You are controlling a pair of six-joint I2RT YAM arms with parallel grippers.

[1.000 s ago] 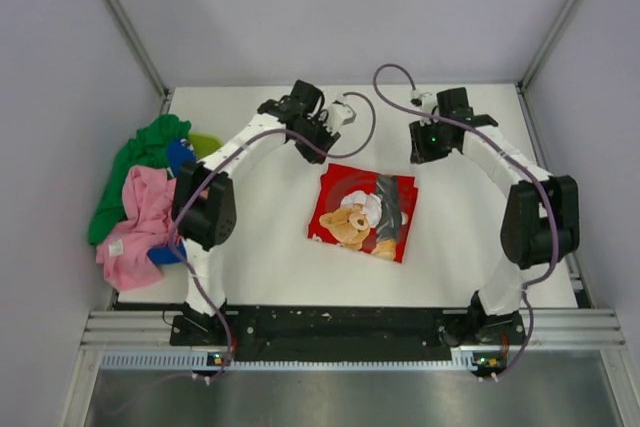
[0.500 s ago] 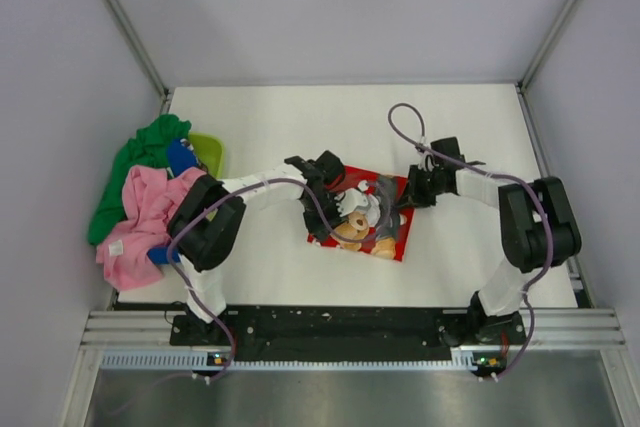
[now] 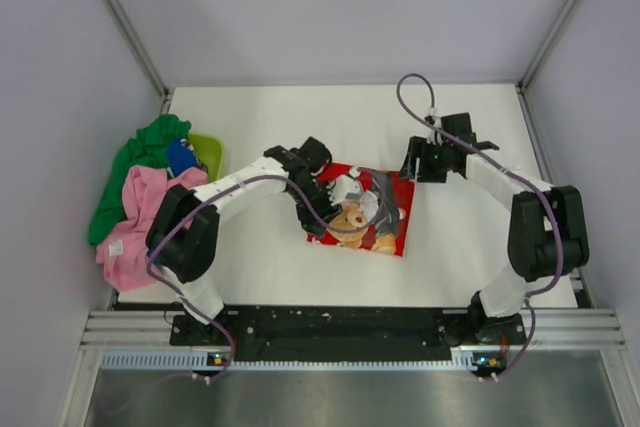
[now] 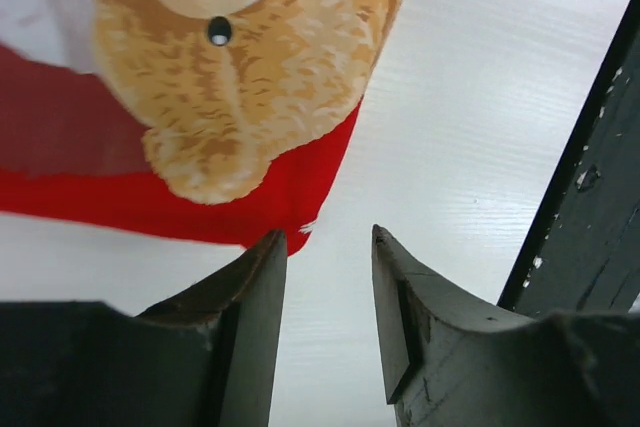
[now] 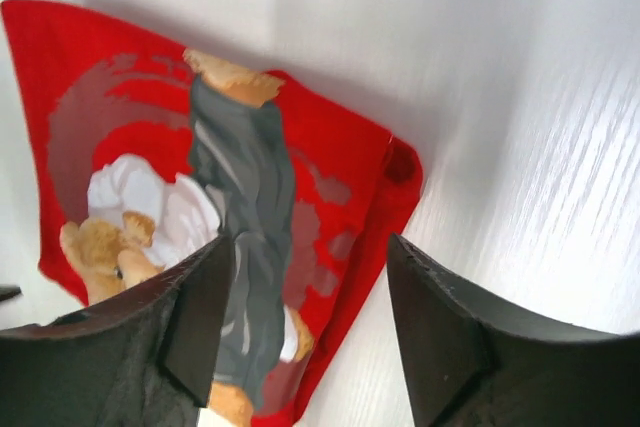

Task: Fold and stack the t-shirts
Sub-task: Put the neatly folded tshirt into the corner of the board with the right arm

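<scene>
The red t-shirt (image 3: 362, 209) with the teddy-bear print lies folded flat at the middle of the table. My left gripper (image 3: 314, 219) is open and empty, low at the shirt's near-left corner. In the left wrist view (image 4: 325, 237) that red corner (image 4: 285, 232) sits just past the left fingertip. My right gripper (image 3: 415, 165) is open and empty, just off the shirt's far-right corner. In the right wrist view (image 5: 310, 247) the shirt (image 5: 340, 157) shows between the wide jaws. Green (image 3: 140, 152), pink (image 3: 140, 212) and blue (image 3: 180, 157) t-shirts are heaped at the left edge.
A lime-green basket (image 3: 210, 149) peeks out behind the heap of shirts at the left. Grey walls close in the white table (image 3: 480, 247) on three sides. The black rail (image 3: 340, 325) with the arm bases runs along the near edge.
The left gripper has drawn back off the print to the shirt's near-left corner. The right gripper has barely moved and is still by the shirt's far-right corner.
</scene>
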